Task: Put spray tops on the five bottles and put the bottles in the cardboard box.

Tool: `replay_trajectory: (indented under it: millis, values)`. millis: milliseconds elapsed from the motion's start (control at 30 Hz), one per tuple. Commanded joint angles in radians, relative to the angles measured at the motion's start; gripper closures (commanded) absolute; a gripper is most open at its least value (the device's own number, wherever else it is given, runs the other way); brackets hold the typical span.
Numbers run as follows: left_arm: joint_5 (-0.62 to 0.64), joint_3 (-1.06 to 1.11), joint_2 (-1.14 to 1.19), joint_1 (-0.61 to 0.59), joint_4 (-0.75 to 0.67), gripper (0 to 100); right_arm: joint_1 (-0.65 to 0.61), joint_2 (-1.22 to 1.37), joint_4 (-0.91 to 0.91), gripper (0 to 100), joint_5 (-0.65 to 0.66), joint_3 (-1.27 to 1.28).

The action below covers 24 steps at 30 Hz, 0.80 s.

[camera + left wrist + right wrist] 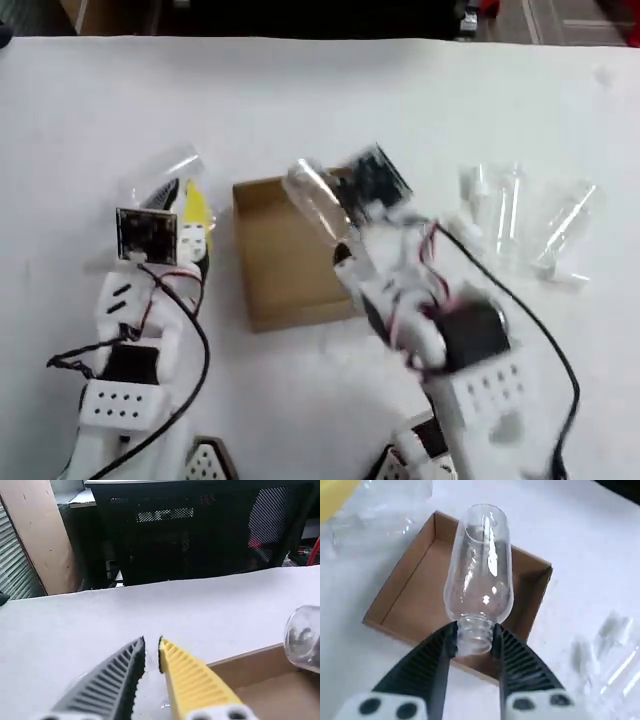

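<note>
While the right gripper (474, 632) hangs above the cardboard box (422, 600), its black fingers (440, 655) are clenched on the threaded neck of a clear bottle (480, 565). The bottle is held off the worktop (150, 610), its base pointing away from the fingers and out over the box. The neck is open; no spray top is fitted to it.

The left gripper (152, 647) sits on the other side of the box. Its grey and yellow fingers are drawn together to a slim gap, and nothing is seen gripped between the tips. More clear plastic (165, 170) lies just beyond it, likely bottles, though this cannot be confirmed.

The spray tops (612, 627) lie loose on the worktop, on the side of the box away from the left gripper and well apart from it.

Assessment: the visible floor of the box is bare, so no bottle appears to have been delivered. No capped bottle is evident anywhere. By this evidence the task is at its start, with all five fittings and all five placements outstanding. The held bottle needs its top before it goes in.
</note>
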Motion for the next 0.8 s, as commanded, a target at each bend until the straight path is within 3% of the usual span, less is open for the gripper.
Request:
replay_trajectory:
  millis: [0, 200, 333, 400, 600, 767]
  values:
    - [0.003, -0.021, 0.001, -0.031, -0.032, 96, -0.033, 0.314, 0.114, 98.2, 0.012, -0.29]
    - [0.003, -0.006, -0.001, -0.127, -0.035, 96, -0.059, 0.746, 0.265, 97.8, 0.014, -0.717]
    - [0.003, -0.003, 0.001, -0.139, -0.035, 96, -0.062, 1.059, 0.426, 97.7, 0.012, -1.066]
    - [0.003, -0.003, 0.002, -0.139, -0.035, 96, -0.051, 1.179, 0.423, 97.7, -0.008, -1.174]
    - [0.002, 0.005, 0.002, -0.137, -0.035, 96, -0.091, 1.322, 0.421, 97.7, -0.035, -1.224]
    - [0.0, 0.006, 0.002, -0.134, -0.035, 96, -0.124, 1.297, 0.421, 97.7, -0.035, -1.226]
